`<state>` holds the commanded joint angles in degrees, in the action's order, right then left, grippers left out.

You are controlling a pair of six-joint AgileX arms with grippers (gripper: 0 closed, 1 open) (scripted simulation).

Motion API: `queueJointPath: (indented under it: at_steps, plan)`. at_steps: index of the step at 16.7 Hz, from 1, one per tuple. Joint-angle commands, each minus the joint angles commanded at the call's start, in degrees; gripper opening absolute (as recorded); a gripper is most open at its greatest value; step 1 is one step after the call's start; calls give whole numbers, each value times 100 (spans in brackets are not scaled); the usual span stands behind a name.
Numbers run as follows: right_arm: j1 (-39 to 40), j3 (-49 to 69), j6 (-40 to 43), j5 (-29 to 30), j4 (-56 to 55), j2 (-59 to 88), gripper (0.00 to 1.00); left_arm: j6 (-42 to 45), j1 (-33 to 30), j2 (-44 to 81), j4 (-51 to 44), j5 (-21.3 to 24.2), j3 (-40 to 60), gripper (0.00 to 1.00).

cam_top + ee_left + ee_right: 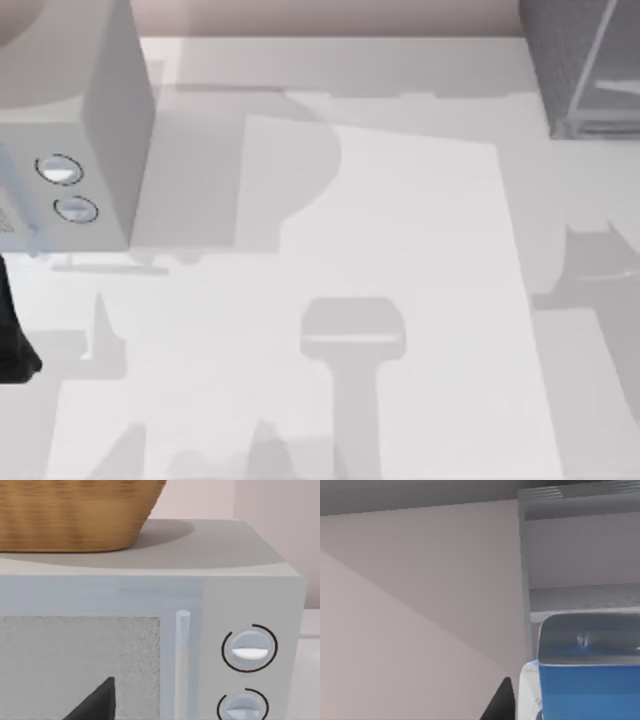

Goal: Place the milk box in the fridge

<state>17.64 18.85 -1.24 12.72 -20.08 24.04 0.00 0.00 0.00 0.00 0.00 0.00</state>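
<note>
The milk box is close in the right wrist view, showing its blue top and a strip of white side. My right gripper is shut on it, and one dark fingertip lies against its side. Just beyond the carton the fridge stands open, with its pale grey frame and an inner shelf in sight. In the top view the fridge is the dark speckled cabinet at the back right corner. My left arm is parked at the table's left edge, with its gripper facing the microwave.
A light grey microwave with two round knobs stands at the back left, and a wicker basket sits on top of it. The white table carries only shadows across its middle and front.
</note>
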Motion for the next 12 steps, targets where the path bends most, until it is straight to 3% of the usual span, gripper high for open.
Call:
queueJointPath:
  at_steps: [6,12]
  plan:
    - [-1503,-1613,106,-1072,1733,-2138,0,0,0,0,0,0,0,100]
    - [-1764,-1885,124,-1273,2008,-2404,0,0,0,0,0,0,0,100]
